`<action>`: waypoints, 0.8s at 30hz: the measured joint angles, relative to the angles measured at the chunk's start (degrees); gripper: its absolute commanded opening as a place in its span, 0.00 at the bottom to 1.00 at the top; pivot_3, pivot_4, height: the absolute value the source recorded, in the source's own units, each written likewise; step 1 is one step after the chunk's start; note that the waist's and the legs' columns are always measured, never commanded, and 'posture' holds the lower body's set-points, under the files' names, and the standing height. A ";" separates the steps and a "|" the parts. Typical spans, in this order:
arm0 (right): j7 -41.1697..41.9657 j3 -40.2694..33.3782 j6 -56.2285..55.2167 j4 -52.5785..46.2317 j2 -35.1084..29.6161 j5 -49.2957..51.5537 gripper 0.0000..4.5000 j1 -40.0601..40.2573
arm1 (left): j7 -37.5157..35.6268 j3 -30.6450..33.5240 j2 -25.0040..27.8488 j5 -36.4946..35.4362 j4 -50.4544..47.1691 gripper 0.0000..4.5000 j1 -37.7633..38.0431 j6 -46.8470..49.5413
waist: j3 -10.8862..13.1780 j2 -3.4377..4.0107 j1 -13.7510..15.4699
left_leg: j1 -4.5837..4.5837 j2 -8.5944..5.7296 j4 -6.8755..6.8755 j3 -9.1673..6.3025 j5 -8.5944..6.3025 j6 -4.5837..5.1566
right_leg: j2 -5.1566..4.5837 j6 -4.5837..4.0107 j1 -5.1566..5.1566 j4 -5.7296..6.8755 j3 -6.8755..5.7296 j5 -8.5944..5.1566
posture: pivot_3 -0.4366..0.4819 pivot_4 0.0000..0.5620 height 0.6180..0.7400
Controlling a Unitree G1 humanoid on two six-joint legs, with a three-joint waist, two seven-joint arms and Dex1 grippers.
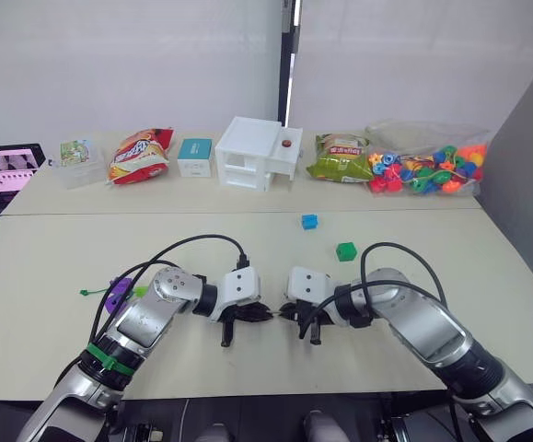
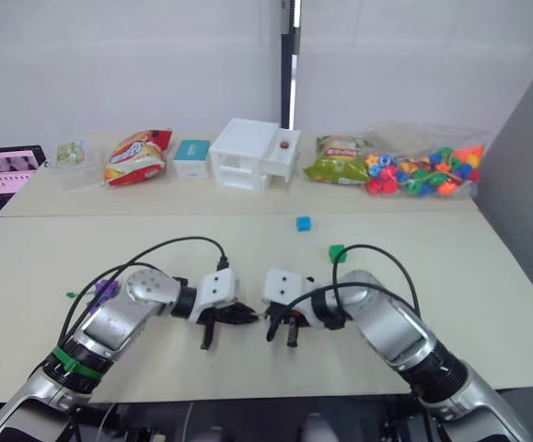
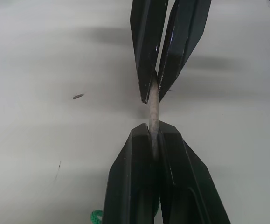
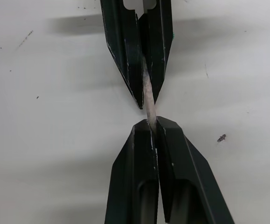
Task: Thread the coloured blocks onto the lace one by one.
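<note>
The two hands meet tip to tip low over the front of the desk (image 1: 45,249), and both pinch the same thing: the stiff tip of the lace (image 3: 152,105). The left hand (image 1: 248,315) is closed tight on the tip, and the right hand (image 1: 295,316) is closed tight on its other end, so the tip bridges the small gap between them. The step looks like a hand-over of the lace tip from one hand to the other. No block sits between the hands, so this may be a re-grip before the next block goes on. A bit of the green cord shows under the left hand in the left wrist view, and more of it lies near the left elbow. A purple block (image 1: 117,295) sits there too, by the left arm, maybe on the lace already, but I cannot tell. The blue block (image 1: 309,221) and the green block (image 1: 345,250) lie loose further back on the desk, well apart from the hands. Next, I think one hand must let go while the other keeps hold, and the free hand must go and pick up a block. Both arms are bent in, with the forearms low and the wrists turned toward each other.
</note>
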 measured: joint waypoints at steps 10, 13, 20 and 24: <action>-18.12 -23.47 11.28 -12.78 7.65 4.97 0.97 22.73 | 0.06 1.68 2.73 0.49 -1.42 0.00 -0.11 2.14 | -0.02 -0.02 0.89 | -0.11 0.00 -0.02 0.02 0.00 0.01 | 0.00 0.01 -0.02 -0.18 0.02 0.01 | 0.48 0.27 1.00; -27.47 -25.70 11.55 -13.72 14.08 2.67 0.97 24.84 | 0.11 1.70 2.70 0.48 -1.52 0.00 -0.06 2.29 | -0.02 -0.01 0.46 | -0.08 0.01 -0.02 0.01 0.01 -0.01 | 0.02 0.01 0.00 -0.17 0.02 0.01 | 0.48 0.27 1.00; -44.64 -27.65 1.66 -2.67 25.62 -3.89 0.97 20.00 | 0.30 1.77 2.43 0.48 -1.69 0.00 0.11 2.60 | -0.02 0.00 -0.04 | -0.04 0.01 -0.05 0.02 0.02 -0.03 | 0.01 0.01 0.00 -0.17 0.03 0.01 | 0.48 0.27 1.00; -47.02 -29.21 -6.75 10.96 25.35 -5.08 0.97 12.60 | 0.50 1.84 2.35 0.53 -1.81 0.00 0.04 2.66 | -0.02 0.01 -0.17 | -0.03 0.00 -0.10 0.02 0.02 -0.03 | 0.00 -0.01 0.00 -0.17 0.03 0.02 | 0.48 0.27 1.00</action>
